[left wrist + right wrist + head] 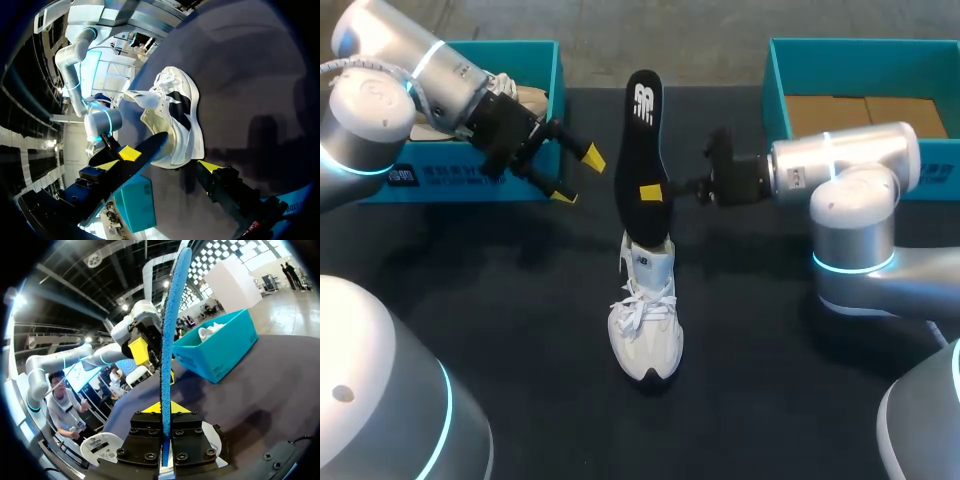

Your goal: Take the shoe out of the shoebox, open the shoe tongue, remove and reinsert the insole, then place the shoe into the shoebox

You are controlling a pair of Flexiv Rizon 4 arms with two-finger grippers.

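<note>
You had the black table (520,330) carrying two teal boxes at its far edge. The left box (556,70) held a second shoe (525,100), pale in colour. The right box (775,95) showed a brown cardboard floor. The left arm (380,100) came in over the left box. The right arm (850,170) lay in front of the right box, pointing toward the middle.

The shoe (645,320), white with white laces, stood on its sole at the middle of the table, well apart from both boxes, toe toward the robot. The insole (642,130), black on its upper face, rose nearly upright from the shoe's opening, with its lower end inside the shoe.

The right gripper (658,192) was clamped on the insole about a third of the way up. In the right wrist view you saw both fingers pressing the insole from two sides. The left gripper (578,176) hung just beside the left box with its fingers spread apart and touching nothing; the insole was near but clear of it
</note>
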